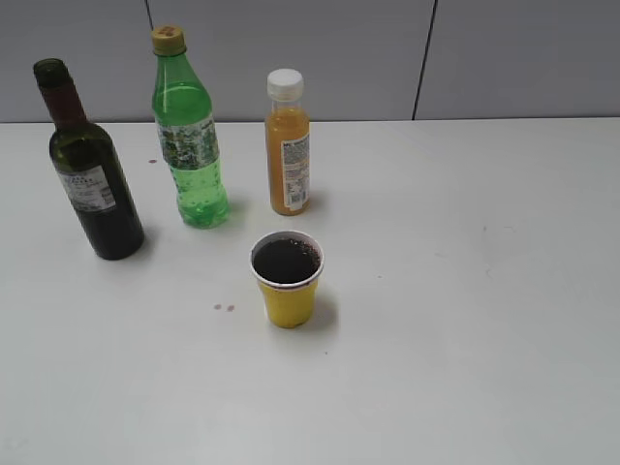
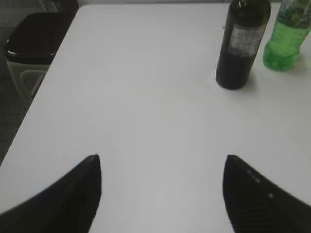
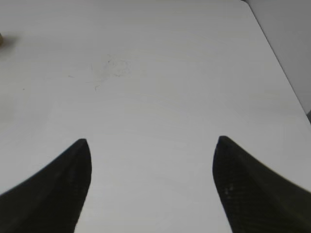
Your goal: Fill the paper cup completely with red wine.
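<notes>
The yellow paper cup [image 1: 289,291] stands upright near the middle of the white table and holds dark red wine [image 1: 286,261] close to its rim. The dark wine bottle [image 1: 90,170] stands upright at the back left with no cap on its mouth; it also shows in the left wrist view [image 2: 241,43]. My left gripper [image 2: 162,158] is open and empty over bare table, well short of the bottle. My right gripper [image 3: 151,141] is open and empty over bare table. Neither gripper shows in the exterior view.
A green soda bottle [image 1: 188,136] and an orange juice bottle [image 1: 288,145] stand capped behind the cup. Small dark drops [image 1: 224,308] lie left of the cup. A black bin [image 2: 31,43] stands off the table's left edge. The table's right edge [image 3: 277,58] shows in the right wrist view.
</notes>
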Motion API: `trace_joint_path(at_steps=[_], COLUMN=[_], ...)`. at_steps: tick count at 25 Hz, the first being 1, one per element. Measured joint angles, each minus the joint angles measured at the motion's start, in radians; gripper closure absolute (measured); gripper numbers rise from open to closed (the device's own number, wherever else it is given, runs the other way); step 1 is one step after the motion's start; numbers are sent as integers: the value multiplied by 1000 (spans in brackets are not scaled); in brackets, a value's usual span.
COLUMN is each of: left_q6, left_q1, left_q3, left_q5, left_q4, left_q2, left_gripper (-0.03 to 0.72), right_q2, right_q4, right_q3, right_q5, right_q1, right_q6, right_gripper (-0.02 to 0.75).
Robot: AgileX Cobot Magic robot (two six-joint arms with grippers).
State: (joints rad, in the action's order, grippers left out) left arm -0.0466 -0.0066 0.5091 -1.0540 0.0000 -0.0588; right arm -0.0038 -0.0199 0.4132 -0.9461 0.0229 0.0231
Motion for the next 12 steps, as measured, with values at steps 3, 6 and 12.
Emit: trace_joint_path(at_steps=[3,6,12], left_q6=[-3,-5,-6], left_q1=[0,0,0], left_q3=[0,0,0], left_q5=[-2,-2,-2], left_q4=[0,0,0], left_q2=[59,64,65], left_gripper=[104,105,106], right_q2=[0,0,0], right_q4=[0,0,0], right_q3=[0,0,0], right_q5=[0,0,0], right_q1=[0,0,0], right_q6=[0,0,0], right_gripper=[149,149,149])
